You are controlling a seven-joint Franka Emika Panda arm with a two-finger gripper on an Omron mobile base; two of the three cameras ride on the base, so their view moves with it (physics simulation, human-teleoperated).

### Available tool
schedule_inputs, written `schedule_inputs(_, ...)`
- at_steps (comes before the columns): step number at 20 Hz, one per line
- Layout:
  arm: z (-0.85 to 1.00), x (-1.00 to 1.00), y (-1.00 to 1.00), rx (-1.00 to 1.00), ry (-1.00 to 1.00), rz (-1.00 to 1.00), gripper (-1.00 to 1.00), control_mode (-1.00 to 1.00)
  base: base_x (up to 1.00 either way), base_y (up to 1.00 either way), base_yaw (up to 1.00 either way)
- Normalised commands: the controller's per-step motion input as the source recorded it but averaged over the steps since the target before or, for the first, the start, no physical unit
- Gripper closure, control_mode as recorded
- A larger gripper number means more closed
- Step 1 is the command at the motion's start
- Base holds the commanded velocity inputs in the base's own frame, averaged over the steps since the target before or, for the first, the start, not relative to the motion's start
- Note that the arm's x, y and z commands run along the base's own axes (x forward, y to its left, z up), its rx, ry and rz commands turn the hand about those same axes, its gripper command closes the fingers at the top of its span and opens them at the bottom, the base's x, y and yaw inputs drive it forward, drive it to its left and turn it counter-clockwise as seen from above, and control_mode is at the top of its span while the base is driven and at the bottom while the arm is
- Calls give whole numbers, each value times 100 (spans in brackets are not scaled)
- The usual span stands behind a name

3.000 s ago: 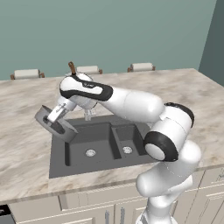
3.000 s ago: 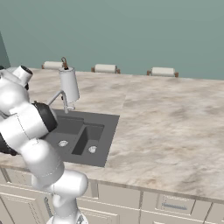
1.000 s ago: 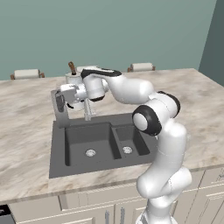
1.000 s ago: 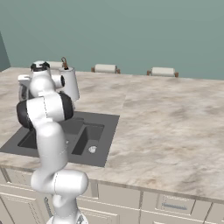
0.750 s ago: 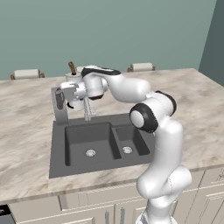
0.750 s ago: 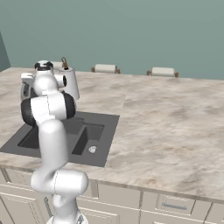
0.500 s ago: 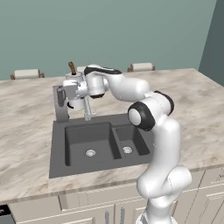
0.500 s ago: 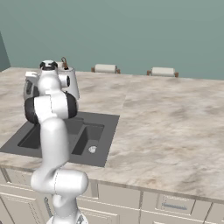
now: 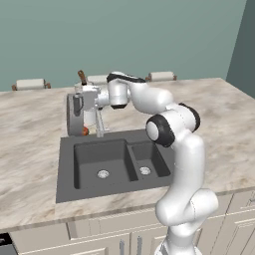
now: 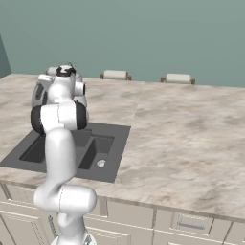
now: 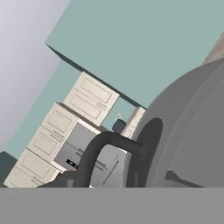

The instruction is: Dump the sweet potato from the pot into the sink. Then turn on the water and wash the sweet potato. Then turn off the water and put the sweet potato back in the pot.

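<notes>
The two-finger gripper [image 9: 75, 105], clamped on the wide grey metal pot [image 9: 74, 117], holds it tipped on edge in the upper left, above the dark double-basin sink's [image 9: 67, 172] back rim. The small orange sweet potato [image 9: 85, 131] peeks at the pot's lower lip. It could drop onto the beige marble counter [image 9: 30, 139] instead of the basin. Teal walls surround.

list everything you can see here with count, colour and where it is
wide shallow round grey metal pot: 1, grey, tipped on its side in the gripper, above the counter behind the sink's left basin
small orange-brown sweet potato: 1, orange, at the pot's lower edge
dark grey double-basin sink: 1, dark grey, set in the counter
slim silver-grey curved faucet: 1, silver-grey, behind the sink
marbled beige counter: 1, beige
two-finger gripper: 1, white and dark, shut on the pot's side handle
</notes>
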Motion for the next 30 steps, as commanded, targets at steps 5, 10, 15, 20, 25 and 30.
schedule_inputs(5,18,-3,-25,11,7,0,100,-100,0,0,0)
schedule_inputs(10,6,-24,0,15,5,0,100,-100,0,0,0)
schedule_inputs(15,7,-24,34,13,1,0,100,-100,0,0,0)
schedule_inputs(20,32,-74,75,1,-16,0,100,-100,0,0,0)
schedule_inputs(25,63,-88,40,-3,-23,0,100,-100,0,0,0)
schedule_inputs(30,56,-57,2,-13,-12,-5,100,-100,0,0,0)
